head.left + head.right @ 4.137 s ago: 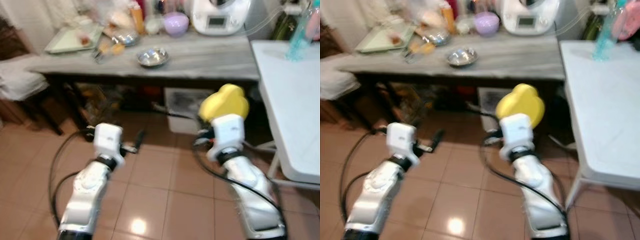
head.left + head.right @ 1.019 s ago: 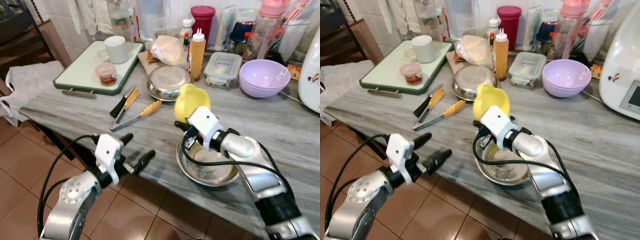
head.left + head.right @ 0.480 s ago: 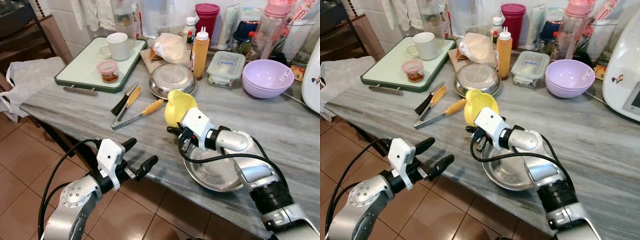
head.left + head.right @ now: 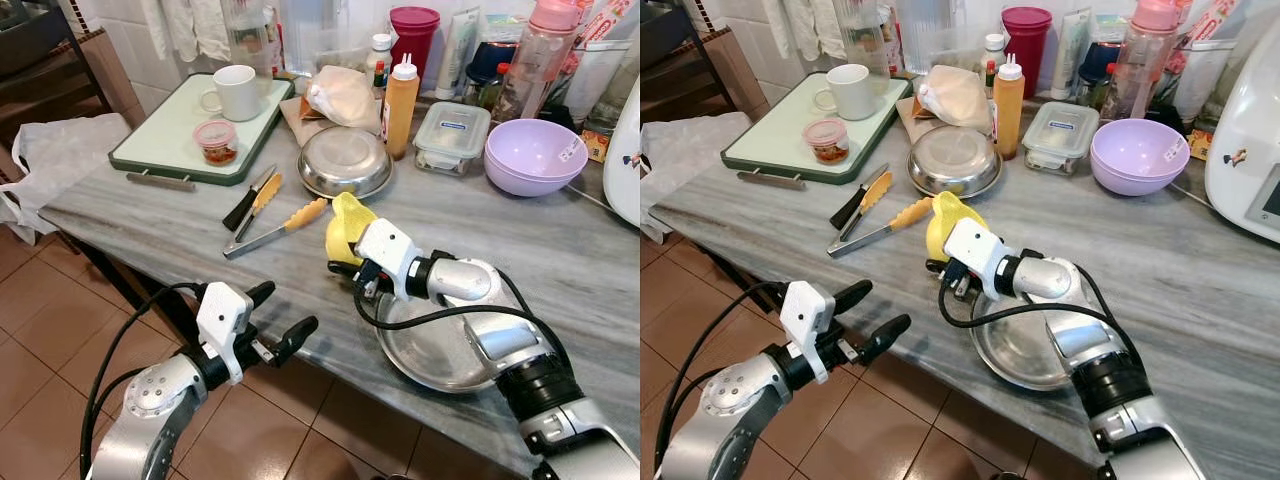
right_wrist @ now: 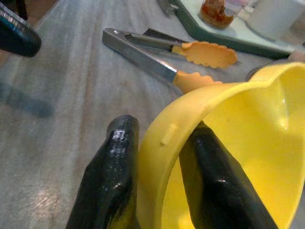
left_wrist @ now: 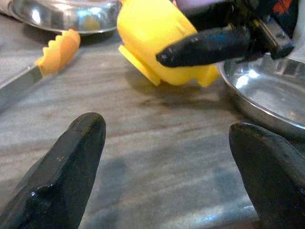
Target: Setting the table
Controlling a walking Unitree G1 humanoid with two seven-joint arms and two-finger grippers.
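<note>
My right gripper (image 4: 352, 262) is shut on the rim of a yellow plastic cup (image 4: 345, 224), one finger inside and one outside (image 5: 112, 176). The cup (image 6: 157, 45) is tipped on its side, low over the grey marble counter (image 4: 180, 215), just left of a shallow steel dish (image 4: 440, 350) near the front edge. My left gripper (image 4: 285, 308) hangs open in front of the counter edge, pointing at the cup, with nothing between its fingers (image 6: 71, 167).
Yellow-tipped tongs (image 4: 275, 228) and a knife (image 4: 245, 205) lie left of the cup. Behind stand an upturned steel bowl (image 4: 345, 160), a mustard bottle (image 4: 398, 95), a clear box (image 4: 450, 125), a purple bowl (image 4: 530, 155), and a green tray (image 4: 170, 150) with a mug (image 4: 235, 90).
My right gripper has lowered the yellow cup towards the counter, tipping it further. The left gripper stays open by the edge.
</note>
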